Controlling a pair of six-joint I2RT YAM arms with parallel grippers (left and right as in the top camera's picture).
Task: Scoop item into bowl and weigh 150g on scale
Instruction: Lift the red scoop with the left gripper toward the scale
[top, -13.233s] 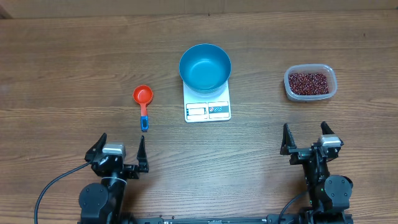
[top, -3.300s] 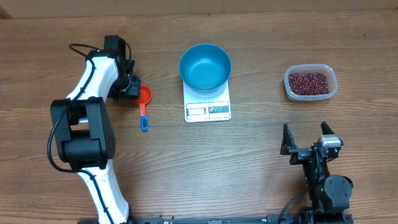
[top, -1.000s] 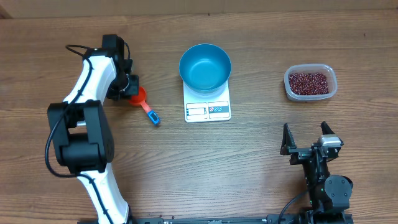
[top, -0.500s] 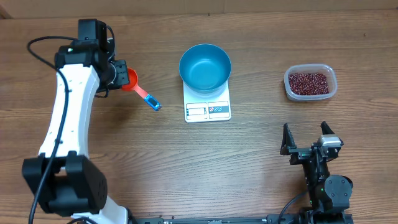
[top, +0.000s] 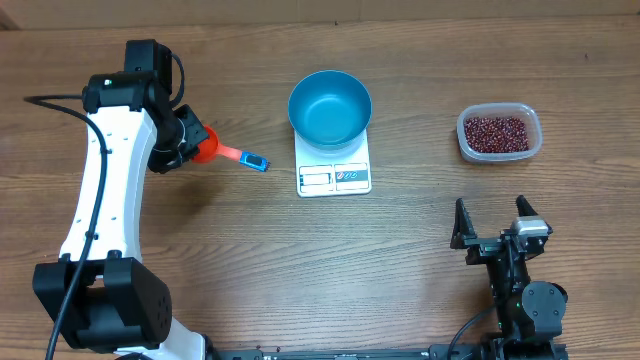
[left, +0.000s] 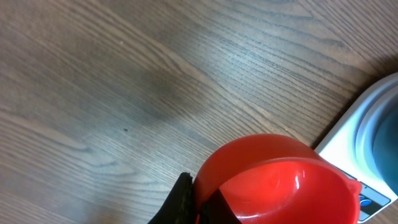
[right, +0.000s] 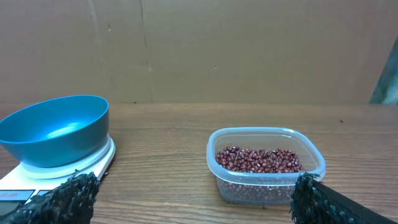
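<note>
Left gripper (top: 192, 143): clamped on red scoop (top: 222, 151), toward the table's (top: 400, 270) left edge.
Right gripper (top: 492, 222): jaws apart, empty, near front-right corner.
Beans (top: 497, 132): inside clear tub (top: 461, 135), by right edge.
Blue bowl (top: 330, 108): on scale (top: 334, 172), centre.

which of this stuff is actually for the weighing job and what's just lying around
For the job: red beans, clear tub, blue bowl, white scale, red scoop.
Just there: wooden table, cardboard backdrop.
</note>
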